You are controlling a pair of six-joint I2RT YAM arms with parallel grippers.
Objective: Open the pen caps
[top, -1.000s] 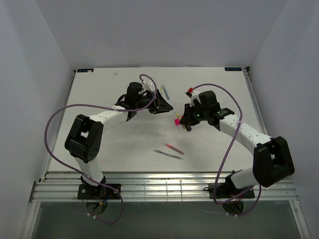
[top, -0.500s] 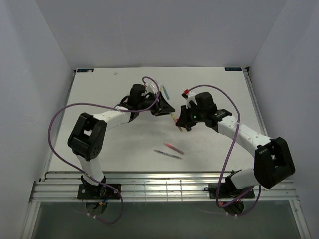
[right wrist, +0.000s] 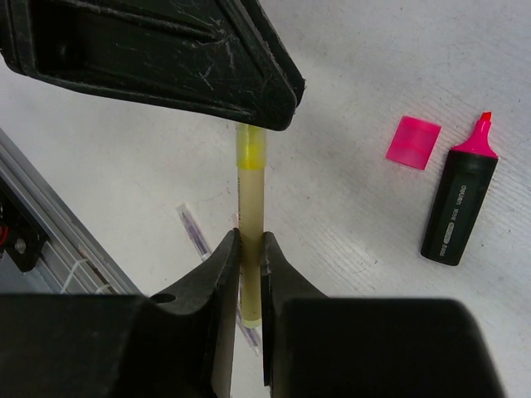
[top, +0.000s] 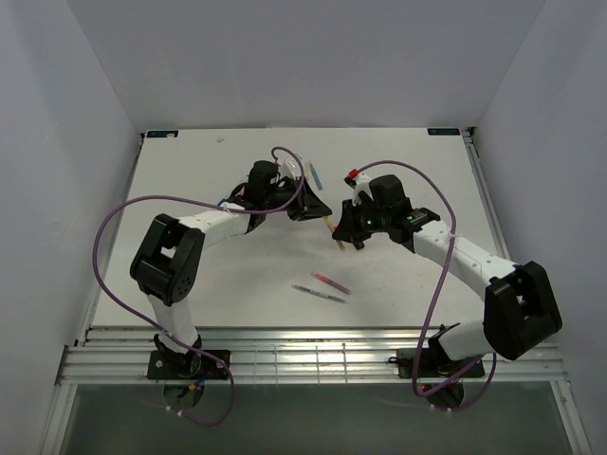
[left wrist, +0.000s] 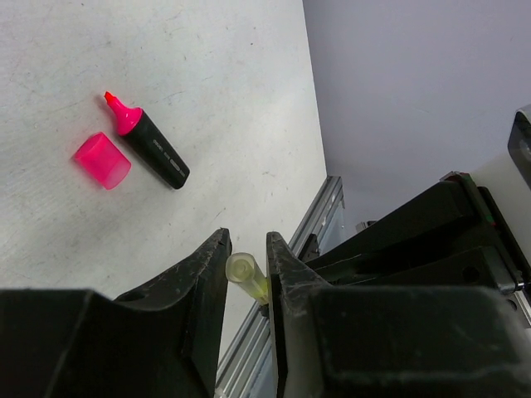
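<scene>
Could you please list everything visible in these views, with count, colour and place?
yellow pen: one, yellow, held by right claw
yellow cap: one, yellow, on that pen's end
highlighter: one, black with pink tip, uncapped, lying on table
pink cap: one, pink, loose beside highlighter
pink pen: one, mid-table
grey pen: one, beside pink pen
bluish pen: one, far side
table: one, white
left claw: closing around yellow cap
right claw: grips pen barrel
</scene>
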